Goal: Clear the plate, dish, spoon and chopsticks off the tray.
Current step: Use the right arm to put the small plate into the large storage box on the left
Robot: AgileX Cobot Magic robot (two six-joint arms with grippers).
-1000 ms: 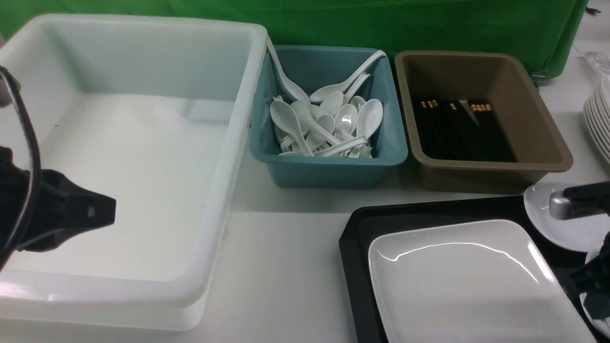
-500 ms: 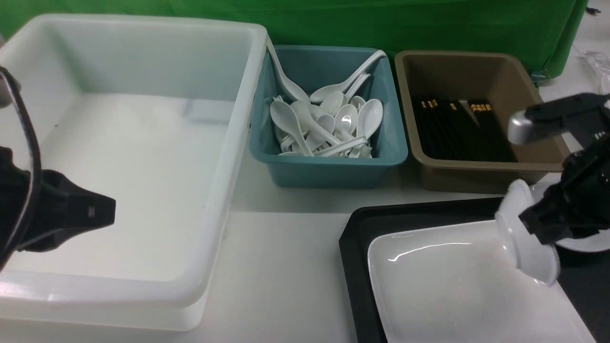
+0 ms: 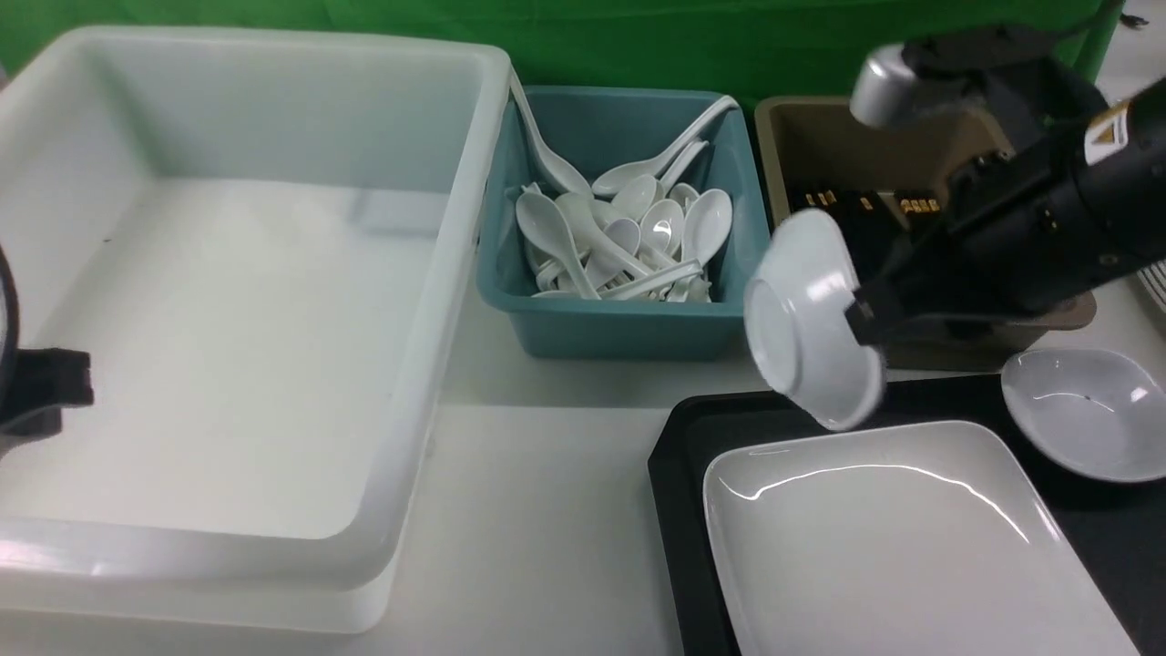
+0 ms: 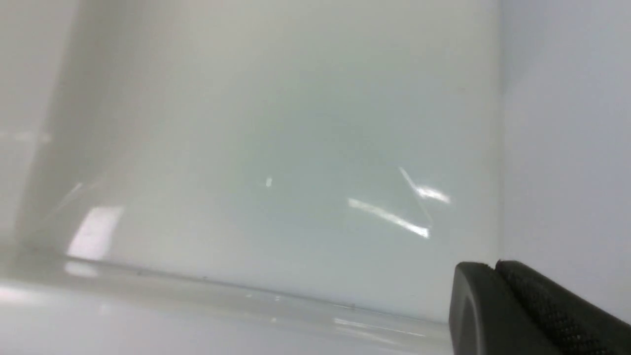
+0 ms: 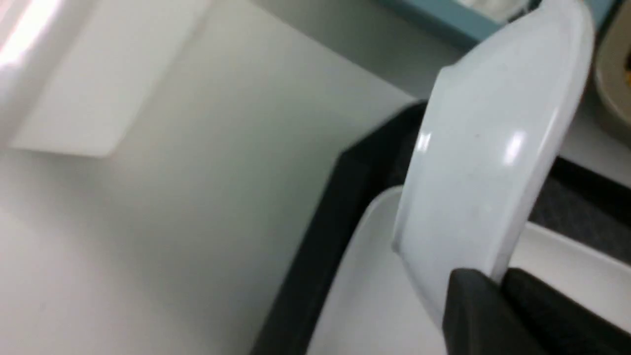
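Green cloth backs a white table [image 3: 547, 510] that carries 3 bins along its far edge: a big white tub [image 3: 273, 118] at the left, a teal bin [image 3: 629, 328] of spoons and a brown bin [image 3: 802, 146] of chopsticks. At the near right corner sits the tray [image 3: 679, 456] with the plate [image 3: 874, 547] and a second small dish [image 3: 1084, 415]. No loose spoon or chopsticks show on it.

The right gripper [image 3: 861, 319] pinches the dish [image 3: 806, 319] by its rim. The dish hangs on edge above the tray's far left corner. The left gripper [image 4: 495, 268], over the tub, looks pressed together and empty.

The tub seems the likely target. A good carry would clear its tall wall, hold the thin rim firmly and lower before letting go.

Half a second ago the dish hung lower, over the plate's far right corner. It has since risen and moved left, and the left arm has drawn back.
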